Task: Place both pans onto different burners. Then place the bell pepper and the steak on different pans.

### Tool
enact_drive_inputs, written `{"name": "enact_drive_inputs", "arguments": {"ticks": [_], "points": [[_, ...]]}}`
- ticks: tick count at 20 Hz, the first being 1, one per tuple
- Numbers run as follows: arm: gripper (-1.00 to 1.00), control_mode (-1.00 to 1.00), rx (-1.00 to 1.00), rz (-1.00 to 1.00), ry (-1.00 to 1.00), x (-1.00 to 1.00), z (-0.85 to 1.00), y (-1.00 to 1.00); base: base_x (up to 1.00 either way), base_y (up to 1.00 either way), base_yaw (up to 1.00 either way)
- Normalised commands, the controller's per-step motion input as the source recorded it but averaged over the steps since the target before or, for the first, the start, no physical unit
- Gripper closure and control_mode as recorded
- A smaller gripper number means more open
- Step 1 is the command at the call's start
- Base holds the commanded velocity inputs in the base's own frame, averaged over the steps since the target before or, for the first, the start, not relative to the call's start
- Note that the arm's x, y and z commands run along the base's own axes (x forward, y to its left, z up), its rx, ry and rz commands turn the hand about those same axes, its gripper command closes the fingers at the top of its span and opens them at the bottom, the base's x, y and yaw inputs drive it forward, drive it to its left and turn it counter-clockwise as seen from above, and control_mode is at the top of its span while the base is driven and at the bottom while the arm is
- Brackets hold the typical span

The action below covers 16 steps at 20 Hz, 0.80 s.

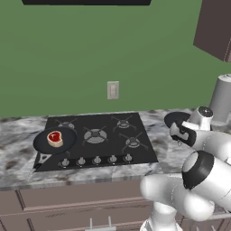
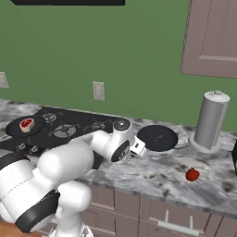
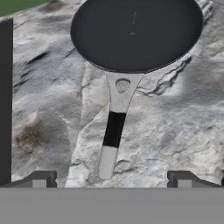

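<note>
One black pan (image 1: 55, 140) sits on the front left burner of the cooktop (image 1: 145, 154) with the steak (image 1: 55, 138) in it. The steak (image 2: 26, 123) is red with a pale rim. The other pan (image 2: 157, 137) lies on the marble counter to the right of the cooktop, and its handle (image 3: 113, 131) points toward me. My gripper (image 3: 111, 181) hovers open just over the handle's pale end, with one fingertip on each side of it and nothing held. The red bell pepper (image 2: 192, 174) rests on the counter further right, near the front edge.
A grey paper-towel roll (image 2: 210, 120) stands upright to the right of the counter pan. The centre burner (image 1: 95, 134) and the other grates are bare. The cooktop's edge (image 3: 4, 100) runs along the left of the hand view. A wall cabinet (image 2: 213, 37) hangs above.
</note>
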Motion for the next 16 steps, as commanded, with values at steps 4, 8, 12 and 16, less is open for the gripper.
{"name": "enact_drive_inputs", "arguments": {"ticks": [4, 8, 12, 16], "points": [[-1.0, -1.0, 0.0, 0.0, 0.0, 0.2, -0.18, -0.06, 0.0, 0.0, 0.0], [-1.0, -1.0, 0.0, 0.0, 0.01, 0.19, -0.18, -0.07, 0.0, 0.0, 0.0], [-1.0, -1.0, 0.0, 0.0, 0.0, 0.18, -0.18, -0.09, 0.0, 0.0, 0.0], [-1.0, -1.0, 0.0, 0.0, 0.0, 0.17, -0.17, -0.09, 0.0, 0.0, 0.0]]}}
